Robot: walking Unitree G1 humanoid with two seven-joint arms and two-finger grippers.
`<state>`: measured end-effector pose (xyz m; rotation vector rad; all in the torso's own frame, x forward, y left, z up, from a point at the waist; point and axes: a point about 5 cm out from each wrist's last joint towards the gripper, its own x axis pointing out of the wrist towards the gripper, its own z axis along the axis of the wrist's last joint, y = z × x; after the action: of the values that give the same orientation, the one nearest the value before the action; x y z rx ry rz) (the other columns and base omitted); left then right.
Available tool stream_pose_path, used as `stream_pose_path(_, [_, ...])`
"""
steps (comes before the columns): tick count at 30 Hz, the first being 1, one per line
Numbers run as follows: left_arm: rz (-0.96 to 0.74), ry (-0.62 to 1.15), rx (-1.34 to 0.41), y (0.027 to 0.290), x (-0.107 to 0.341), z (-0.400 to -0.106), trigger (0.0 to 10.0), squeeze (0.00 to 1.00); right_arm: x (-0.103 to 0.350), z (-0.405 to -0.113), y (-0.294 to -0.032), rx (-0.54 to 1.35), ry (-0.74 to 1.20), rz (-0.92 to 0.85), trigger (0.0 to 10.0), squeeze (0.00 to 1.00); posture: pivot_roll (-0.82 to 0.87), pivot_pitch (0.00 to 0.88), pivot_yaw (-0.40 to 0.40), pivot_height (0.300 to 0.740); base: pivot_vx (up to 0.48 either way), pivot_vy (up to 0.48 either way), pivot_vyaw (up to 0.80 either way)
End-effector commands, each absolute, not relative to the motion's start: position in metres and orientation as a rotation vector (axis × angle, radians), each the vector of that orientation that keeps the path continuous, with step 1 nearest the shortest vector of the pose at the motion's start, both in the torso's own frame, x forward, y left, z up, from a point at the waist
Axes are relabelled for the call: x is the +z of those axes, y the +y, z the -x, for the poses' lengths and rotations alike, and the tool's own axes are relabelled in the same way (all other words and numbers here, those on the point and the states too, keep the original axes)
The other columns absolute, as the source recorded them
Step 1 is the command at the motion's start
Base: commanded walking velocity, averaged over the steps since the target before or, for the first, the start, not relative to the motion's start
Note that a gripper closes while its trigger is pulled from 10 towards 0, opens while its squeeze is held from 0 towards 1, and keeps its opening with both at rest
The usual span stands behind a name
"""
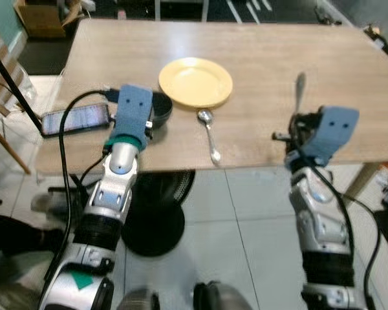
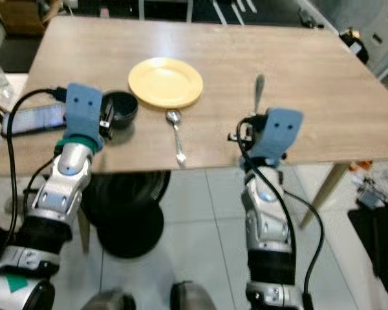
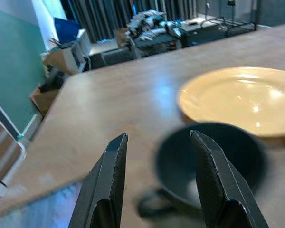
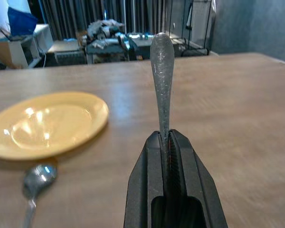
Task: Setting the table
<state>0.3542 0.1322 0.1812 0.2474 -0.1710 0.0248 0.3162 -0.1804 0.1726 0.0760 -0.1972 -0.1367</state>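
Note:
A yellow plate [image 1: 195,81] lies on the wooden table [image 1: 278,51]. A silver spoon [image 1: 209,132] lies just in front of it, handle toward the near edge. A black cup [image 1: 160,108] stands at the plate's left. My left gripper [image 3: 159,142] is open at the cup's near side, with the cup [image 3: 242,156] lying partly between and beyond its fingers, not gripped. My right gripper [image 4: 165,137] is shut on a silver utensil [image 4: 162,71], whose rounded handle points up and away. It hovers over the table's near edge, right of the spoon [image 4: 35,178].
A phone [image 1: 74,119] lies on the table's left edge beside my left wrist. A black round stand [image 1: 152,226] sits on the tiled floor under the table. Cardboard boxes [image 1: 42,16] stand at the far left.

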Motion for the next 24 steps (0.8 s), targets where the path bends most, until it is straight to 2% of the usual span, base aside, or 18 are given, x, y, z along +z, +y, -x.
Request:
stream_pose_path(1, [-0.255,-0.138,0.018,0.132,0.174,-0.353,10.0,0.0,0.169,-0.315,-0.179,-0.139,-0.187,-0.087,10.0,0.0,-0.06,0.0,-0.002,0.74,0.0,0.0,0.0])
stream_pose_path(18, [-0.266,-0.165,-0.039,0.125,0.177,-0.35,10.0,0.0,0.169,-0.315,-0.179,-0.129,-0.19,-0.073,10.0,0.0,-0.06,0.0,-0.004,0.74,0.0,0.0,0.0])
stream_pose_path(24, [-0.312,-0.214,-0.05,0.132,0.185,-0.344,10.0,0.0,0.168,-0.315,-0.166,-0.02,-0.192,0.015,10.0,0.0,-0.04,0.0,-0.008,0.74,0.0,0.0,0.0])
